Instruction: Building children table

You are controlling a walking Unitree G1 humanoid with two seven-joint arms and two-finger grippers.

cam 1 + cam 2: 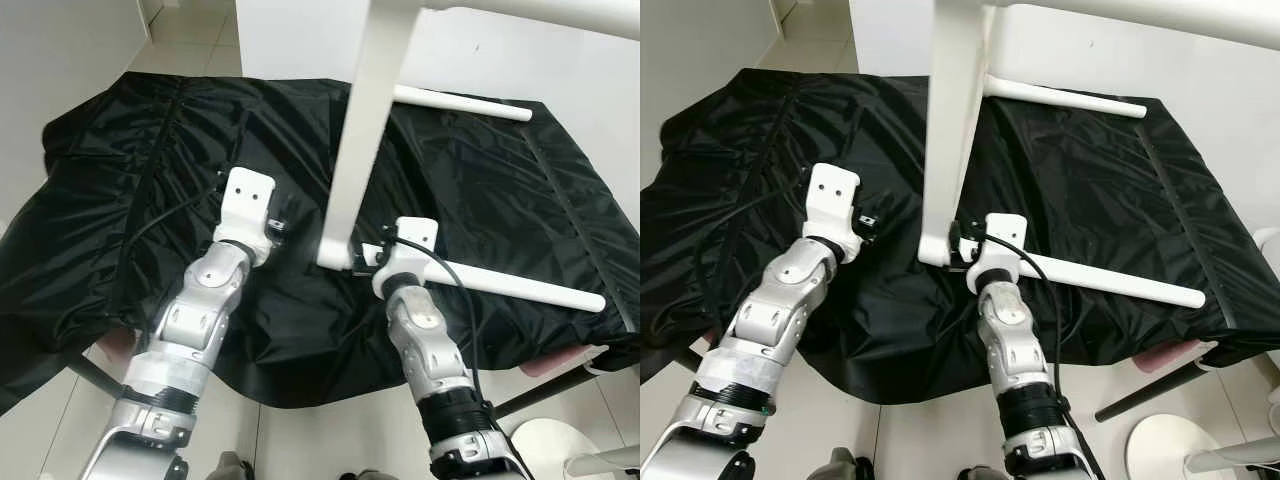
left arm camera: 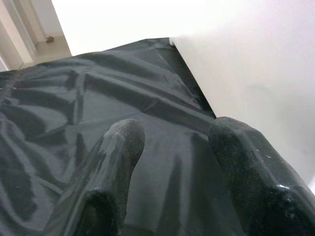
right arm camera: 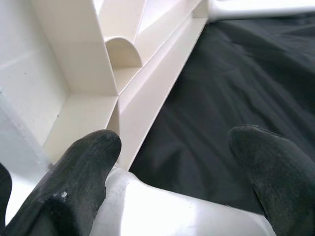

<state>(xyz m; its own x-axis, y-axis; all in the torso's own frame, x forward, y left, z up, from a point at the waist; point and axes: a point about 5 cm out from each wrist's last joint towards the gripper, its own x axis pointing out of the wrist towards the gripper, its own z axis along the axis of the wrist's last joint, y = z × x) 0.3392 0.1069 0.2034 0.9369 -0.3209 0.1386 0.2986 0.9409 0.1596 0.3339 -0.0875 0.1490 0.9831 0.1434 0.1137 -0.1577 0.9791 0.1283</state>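
A white children's table [image 1: 520, 12] stands tipped over a black cloth [image 1: 130, 170]. The table top, standing on its edge, slants down to the cloth, and one leg [image 1: 462, 102] juts out at the back. A second white leg [image 1: 520, 287] lies flat on the cloth. My right gripper [image 3: 172, 147] is open at that leg's near end, with the round leg [image 3: 172, 211] between its fingers and the table's ribbed underside [image 3: 74, 73] just ahead. My left gripper [image 2: 172, 137] hovers open over bare cloth, left of the upright table top.
The black cloth drapes over a low surface and its front edge [image 1: 300, 395] hangs toward me. A white round base [image 1: 550, 440] stands on the tiled floor at the lower right, with a dark bar [image 1: 540, 390] beside it. A white wall [image 1: 300, 30] rises behind.
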